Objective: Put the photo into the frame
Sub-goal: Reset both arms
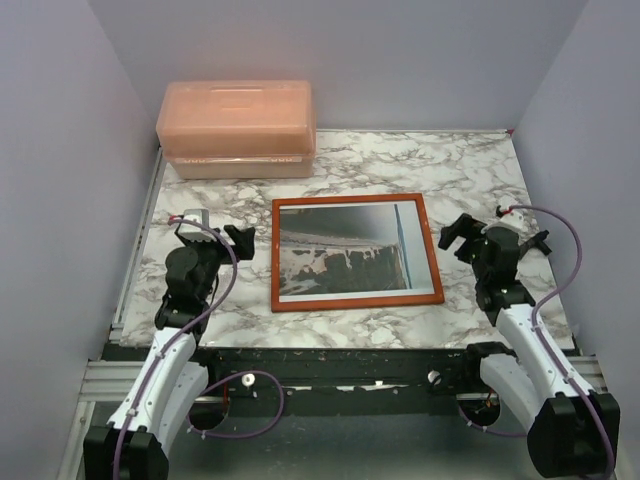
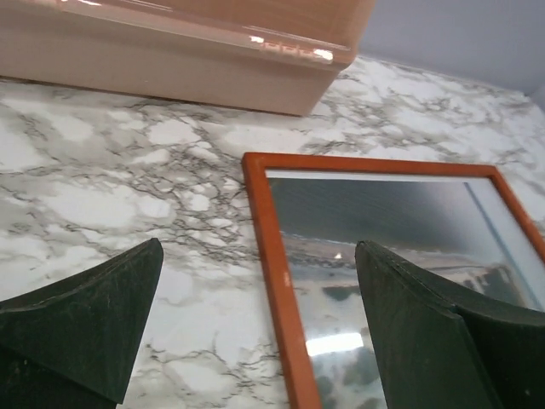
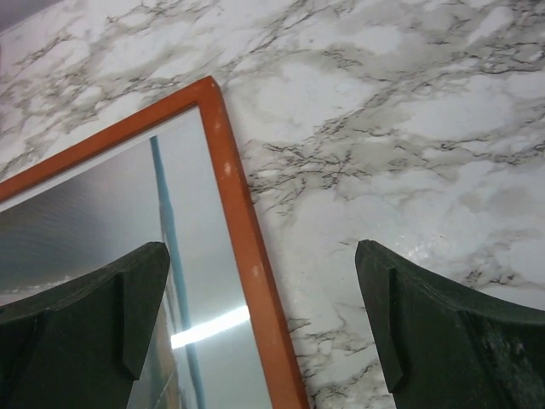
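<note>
My left claw (image 1: pixel 215 232) and my right claw (image 1: pixel 497 238) are both wide apart and hold nothing. The frame (image 1: pixel 345 199) lies flat on the desk (image 1: pixel 470 165) between them, red side up. The photo (image 1: pixel 345 255) shows inside its opening, so I think the job looks about done.

What could go wrong? If I move a claw inward while it is low, a fingertip could hit the red edge. That could push the frame sideways or tip it up. Then the photo could slip out of place.

Some things I can't see. The back of the frame is hidden. The front is shiny, and a bright spot covers part of the photo. I can't tell if the photo sits straight, or what is in the pink box (image 1: pixel 237 125).
</note>
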`<act>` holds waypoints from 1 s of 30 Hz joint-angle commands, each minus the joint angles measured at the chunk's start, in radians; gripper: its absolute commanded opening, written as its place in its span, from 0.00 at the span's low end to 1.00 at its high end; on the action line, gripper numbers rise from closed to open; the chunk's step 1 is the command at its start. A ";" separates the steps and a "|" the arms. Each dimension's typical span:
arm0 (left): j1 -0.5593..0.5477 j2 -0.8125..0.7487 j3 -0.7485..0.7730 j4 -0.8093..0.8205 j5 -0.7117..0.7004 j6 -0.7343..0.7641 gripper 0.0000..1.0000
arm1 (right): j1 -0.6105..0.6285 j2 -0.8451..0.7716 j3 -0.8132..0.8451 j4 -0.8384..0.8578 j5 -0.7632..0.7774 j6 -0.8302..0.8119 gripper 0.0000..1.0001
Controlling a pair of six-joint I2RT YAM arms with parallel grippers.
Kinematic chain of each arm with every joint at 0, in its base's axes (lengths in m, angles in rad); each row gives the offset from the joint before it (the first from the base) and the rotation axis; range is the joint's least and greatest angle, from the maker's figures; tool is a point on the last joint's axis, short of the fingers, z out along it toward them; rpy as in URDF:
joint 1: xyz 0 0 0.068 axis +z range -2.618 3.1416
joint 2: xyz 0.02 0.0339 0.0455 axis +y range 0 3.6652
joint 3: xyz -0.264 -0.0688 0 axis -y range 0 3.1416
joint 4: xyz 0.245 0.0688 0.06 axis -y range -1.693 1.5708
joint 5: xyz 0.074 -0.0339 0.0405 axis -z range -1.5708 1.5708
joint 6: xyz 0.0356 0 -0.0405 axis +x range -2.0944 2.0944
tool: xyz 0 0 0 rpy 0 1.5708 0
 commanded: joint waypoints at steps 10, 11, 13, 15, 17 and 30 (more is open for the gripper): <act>0.007 0.168 -0.218 0.465 -0.269 0.340 0.99 | -0.004 0.117 -0.421 0.886 0.155 -0.135 1.00; 0.007 0.210 -0.221 0.506 -0.282 0.337 0.98 | -0.004 0.164 -0.416 0.932 0.133 -0.150 1.00; 0.006 0.273 -0.194 0.542 -0.280 0.355 0.99 | -0.004 0.254 -0.394 1.000 0.125 -0.164 1.00; 0.005 0.344 -0.173 0.620 -0.274 0.388 0.98 | -0.004 0.332 -0.369 1.053 0.118 -0.181 1.00; 0.006 0.411 -0.155 0.701 -0.290 0.420 0.98 | -0.004 0.409 -0.358 1.147 0.108 -0.194 1.00; 0.027 0.623 -0.143 0.903 -0.377 0.377 0.99 | -0.006 0.804 -0.243 1.404 0.042 -0.237 1.00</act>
